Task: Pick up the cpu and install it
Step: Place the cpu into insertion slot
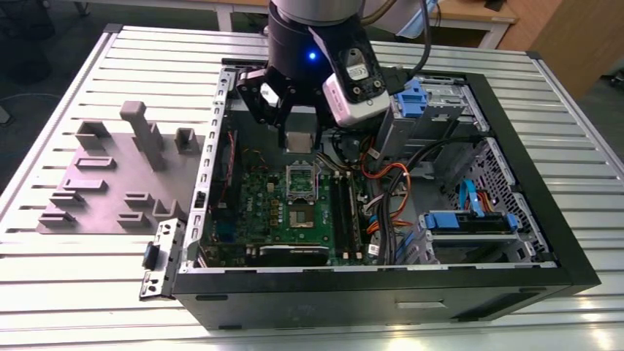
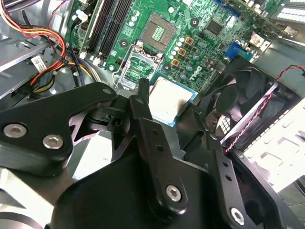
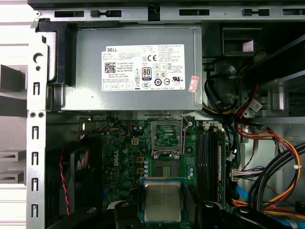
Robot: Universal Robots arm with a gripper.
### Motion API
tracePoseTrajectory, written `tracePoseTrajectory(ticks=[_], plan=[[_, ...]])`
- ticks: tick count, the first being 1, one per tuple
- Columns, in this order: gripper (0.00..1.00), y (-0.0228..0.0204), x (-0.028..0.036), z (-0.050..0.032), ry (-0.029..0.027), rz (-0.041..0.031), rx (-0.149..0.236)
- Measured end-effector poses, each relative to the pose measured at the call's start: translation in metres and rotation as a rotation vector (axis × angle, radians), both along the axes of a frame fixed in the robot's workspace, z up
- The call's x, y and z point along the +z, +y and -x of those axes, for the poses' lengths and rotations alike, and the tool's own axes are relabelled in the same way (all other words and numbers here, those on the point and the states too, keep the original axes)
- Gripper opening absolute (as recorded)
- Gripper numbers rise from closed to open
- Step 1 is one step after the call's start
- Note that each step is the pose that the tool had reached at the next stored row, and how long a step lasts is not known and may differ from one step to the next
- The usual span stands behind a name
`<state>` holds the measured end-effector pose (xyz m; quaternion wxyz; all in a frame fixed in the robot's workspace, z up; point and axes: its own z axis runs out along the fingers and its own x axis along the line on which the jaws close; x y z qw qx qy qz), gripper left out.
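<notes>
We hold the small flat silvery-grey square cpu (image 3: 162, 201) clamped by its edges in our jaws, level over the green motherboard (image 3: 119, 157) near its open silver socket (image 3: 166, 138), likely to spare its contacts.

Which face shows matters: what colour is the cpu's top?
Silvery-grey on the small square cpu; first wrist view.

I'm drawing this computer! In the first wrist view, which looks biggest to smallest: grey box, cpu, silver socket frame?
1. The grey box.
2. The cpu and socket frame: the cpu looks slightly bigger, but it is nearer the camera, so I won't rank them.
</notes>
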<state>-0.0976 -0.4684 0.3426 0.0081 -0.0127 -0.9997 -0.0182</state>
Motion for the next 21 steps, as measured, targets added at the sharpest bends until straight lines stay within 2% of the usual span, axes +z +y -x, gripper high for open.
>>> tracePoseTrajectory(ticks=[21], plan=[[0.47, 0.0, -0.0048, 0.0, 0.0, -0.0001, 0.0]])
